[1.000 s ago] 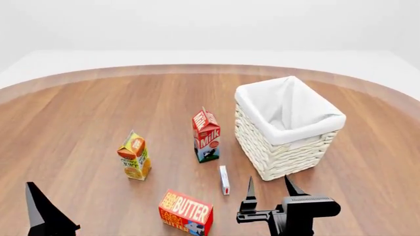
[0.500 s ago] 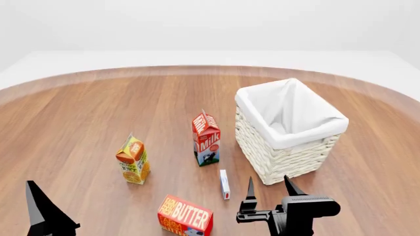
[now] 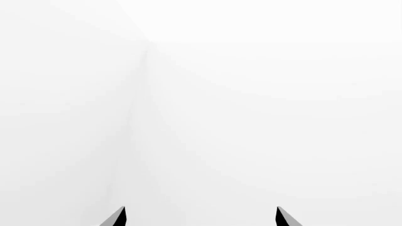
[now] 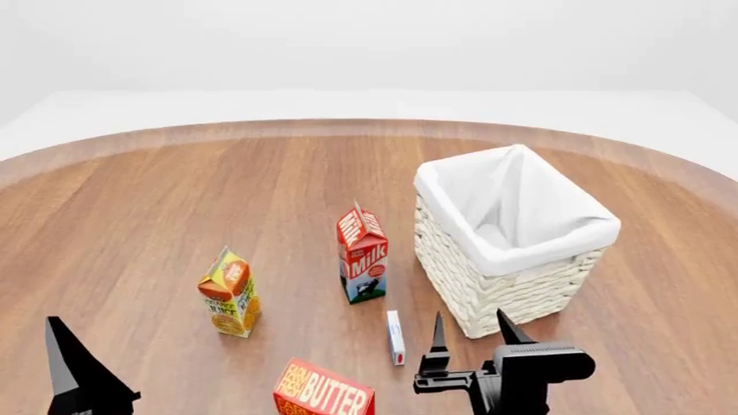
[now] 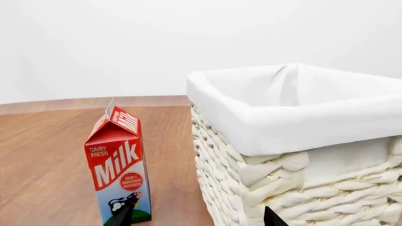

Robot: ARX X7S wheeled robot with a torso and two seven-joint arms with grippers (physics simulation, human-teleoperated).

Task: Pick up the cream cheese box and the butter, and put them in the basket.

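Note:
The cream cheese box (image 4: 395, 337), tiny, thin and white, stands on edge on the wooden table between the milk carton and my right gripper. The butter (image 4: 325, 393) is a red-orange box at the head view's lower edge, partly cut off. The basket (image 4: 507, 290), cream wicker with a white liner, stands at the right and also fills the right wrist view as basket (image 5: 295, 141). My right gripper (image 4: 469, 322) (image 5: 197, 216) is open and empty, just in front of the basket and right of the cream cheese box. My left gripper (image 3: 201, 214) is open, facing blank white.
A red-and-white milk carton (image 4: 362, 255) (image 5: 119, 174) stands left of the basket. An orange juice carton (image 4: 231, 294) stands further left. One dark left finger (image 4: 64, 359) shows at the lower left. The round table's edge (image 4: 346, 125) curves across the back.
The head view has shifted: basket, cartons, cream cheese box and butter all sit lower in the picture than before. Both grippers keep their places in the frame and stay open.

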